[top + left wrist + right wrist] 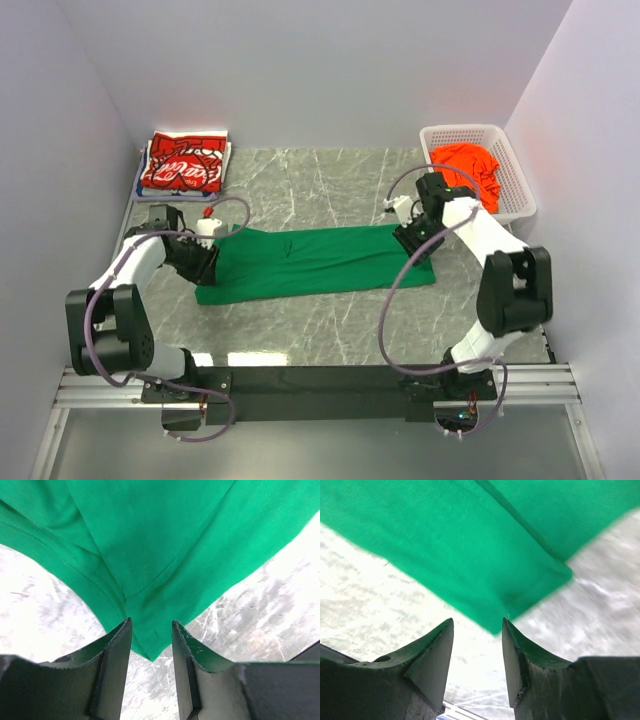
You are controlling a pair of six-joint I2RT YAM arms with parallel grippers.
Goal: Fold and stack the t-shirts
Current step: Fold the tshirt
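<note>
The green t-shirt [315, 262] lies folded into a long strip across the middle of the table. My left gripper [207, 252] is at its left end. In the left wrist view the jaws [151, 623] are open, and a corner of the green t-shirt [150, 555] lies on the table below the tips, not pinched. My right gripper [412, 240] is at its right end, open [477, 622], with a corner of the green t-shirt [470, 545] just ahead of the tips. The red t-shirt [184, 168] with white lettering lies folded at the back left. The orange t-shirt [468, 165] is crumpled in the basket.
The white mesh basket [510, 190] stands at the back right against the wall. The red shirt rests on a small pile of other folded cloth [147, 170]. Walls close in the table on the left, back and right. The table is grey marble [330, 320].
</note>
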